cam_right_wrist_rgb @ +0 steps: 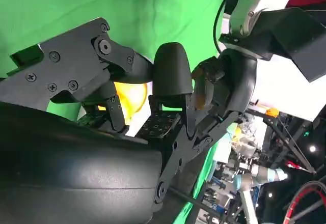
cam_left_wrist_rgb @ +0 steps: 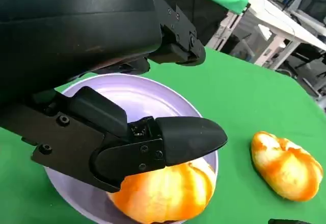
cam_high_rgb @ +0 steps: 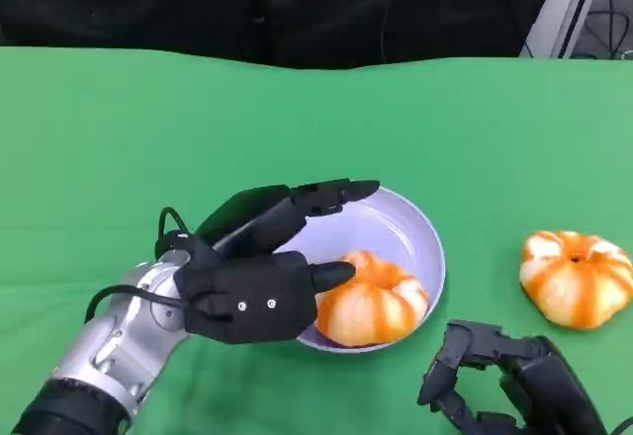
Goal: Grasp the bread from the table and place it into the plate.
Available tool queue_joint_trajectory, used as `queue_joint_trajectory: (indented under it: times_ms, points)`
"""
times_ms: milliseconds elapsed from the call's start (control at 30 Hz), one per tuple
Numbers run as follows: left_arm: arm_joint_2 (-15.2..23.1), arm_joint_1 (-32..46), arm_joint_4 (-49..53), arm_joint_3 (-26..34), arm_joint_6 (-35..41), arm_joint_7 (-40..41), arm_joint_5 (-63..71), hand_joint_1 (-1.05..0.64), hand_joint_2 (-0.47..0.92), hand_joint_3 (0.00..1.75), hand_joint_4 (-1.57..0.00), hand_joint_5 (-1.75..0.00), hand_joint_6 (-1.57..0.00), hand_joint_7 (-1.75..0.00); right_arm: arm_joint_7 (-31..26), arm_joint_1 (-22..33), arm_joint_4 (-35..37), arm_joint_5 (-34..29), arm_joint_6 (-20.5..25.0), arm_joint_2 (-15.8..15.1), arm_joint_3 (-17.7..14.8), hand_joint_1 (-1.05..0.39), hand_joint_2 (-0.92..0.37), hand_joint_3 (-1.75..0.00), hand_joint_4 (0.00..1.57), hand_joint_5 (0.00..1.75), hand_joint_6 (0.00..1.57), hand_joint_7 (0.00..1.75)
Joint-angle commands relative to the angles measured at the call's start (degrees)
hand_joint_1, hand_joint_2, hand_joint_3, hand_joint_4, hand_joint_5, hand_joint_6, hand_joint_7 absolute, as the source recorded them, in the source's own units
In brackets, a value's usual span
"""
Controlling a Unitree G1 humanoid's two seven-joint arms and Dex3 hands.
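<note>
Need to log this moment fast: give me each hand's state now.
Left hand: open, fingers spread over the plate, holding nothing; bread lies in the plate.
Right hand: fingers curled in, holding nothing.

The left hand (cam_high_rgb: 259, 279) is matte black with blocky segmented fingers (cam_left_wrist_rgb: 186, 137) ending in rounded tips, small silver screws dotting its back, and thin black cables looping behind it onto a silver forearm (cam_high_rgb: 119, 341), while the right hand (cam_high_rgb: 499, 381) is likewise black and angular.
</note>
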Motion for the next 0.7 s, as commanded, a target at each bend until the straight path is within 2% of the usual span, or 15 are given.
queue_joint_trajectory:
  times_ms: [33,333,700]
  points:
    - [0.9,1.1,-1.1,0.7,0.9,-1.2,-0.9,-0.98,0.92,0.87,-0.26,0.00,-0.27,0.00,-0.6,0.2,-0.1,0.2,-0.5,-0.5,-0.3,-0.24,-0.61,-0.93,0.81,1.55,0.79,1.31]
    - [-0.3,4.7,-2.0,5.4,-5.1,-1.9,-9.9,-0.92,0.92,0.79,-0.34,-0.03,-0.33,-0.01,0.0,0.5,-0.6,1.1,0.5,-0.7,-0.1,-0.23,-0.62,-0.92,0.81,1.54,0.80,1.32]
    - [-1.5,8.5,-5.7,8.9,-5.5,-2.5,-16.0,-0.91,0.92,0.74,-0.40,-0.03,-0.37,-0.02,0.1,0.2,0.2,1.1,-0.1,-0.8,-0.2,-0.25,-0.63,-0.89,0.81,1.57,0.79,1.33]
